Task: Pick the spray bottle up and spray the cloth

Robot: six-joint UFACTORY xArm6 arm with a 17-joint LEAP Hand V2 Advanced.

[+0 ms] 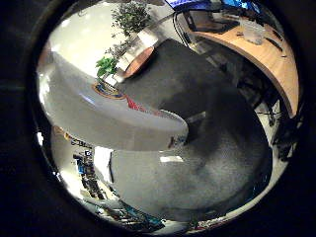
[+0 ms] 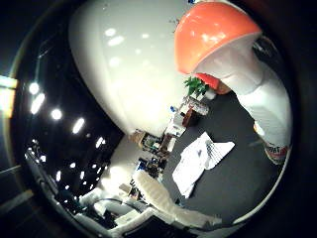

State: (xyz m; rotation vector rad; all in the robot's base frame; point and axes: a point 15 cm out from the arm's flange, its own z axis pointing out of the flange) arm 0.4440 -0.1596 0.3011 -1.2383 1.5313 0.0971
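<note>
spray bottle: white body with an orange top [image 2: 257, 84], filling much of both palm views, so it sits right against the palm; the little finger side view shows its labelled body [image 1: 108, 116] lying across the picture

bottle height: its base hangs free, with the dark grey tabletop [image 1: 217, 163] visible past and below it; nothing appears to support it, so I judge it lifted

hand: white finger parts [image 2: 163, 203] show at the edge of the thumb side view, below the cloth; whether the fingers are curled round the bottle cannot be told from these views, though the bottle's closeness to the palm suggests a hold

cloth: white, crumpled, lying spread on the dark tabletop [image 2: 200, 161], apart from the bottle and lower than it, off to the side of the bottle's body

nozzle: not clearly visible; the orange top is turned toward the camera and I cannot tell which way the spray would go

done so far: the pick-up looks complete, judging by the bottle clear of the surface

left to do: bring the nozzle toward the cloth and press the trigger; no spray or wet patch shows on the cloth

surroundings: potted green plants [image 1: 106, 66] beyond the bottle and a curved wooden table [image 1: 276, 64] further off, neither part of the job

risk: with the nozzle direction unseen, the spray could miss the cloth
</note>
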